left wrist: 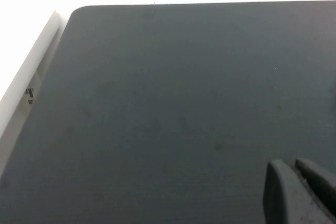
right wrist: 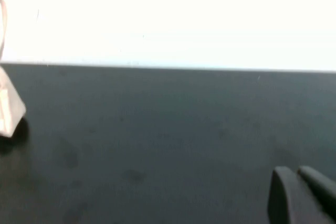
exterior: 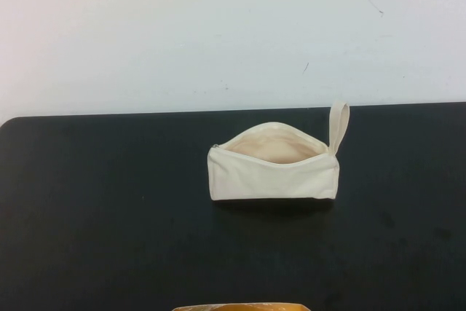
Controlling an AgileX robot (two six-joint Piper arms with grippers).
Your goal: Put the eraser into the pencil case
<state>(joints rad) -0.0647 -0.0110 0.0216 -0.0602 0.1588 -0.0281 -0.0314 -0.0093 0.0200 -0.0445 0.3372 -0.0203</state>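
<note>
The pencil case [exterior: 273, 165] is a cream canvas pouch lying at the middle of the black table [exterior: 109, 209]. Its zip is open and the pale lining shows. Its wrist loop [exterior: 339, 125] stands up at the right end. One corner of the case shows in the right wrist view [right wrist: 9, 113]. The eraser is not in view. My left gripper [left wrist: 292, 169] is shut and empty, over bare table well short of the far left corner. My right gripper [right wrist: 295, 172] is shut and empty, over bare table to the right of the case. Neither gripper shows in the high view.
A white wall [exterior: 233, 27] stands behind the table's far edge. A yellow-tan strip [exterior: 240, 306] shows at the near edge of the high view; I cannot tell what it is. The table's rounded far left corner [left wrist: 79, 11] borders a white ledge.
</note>
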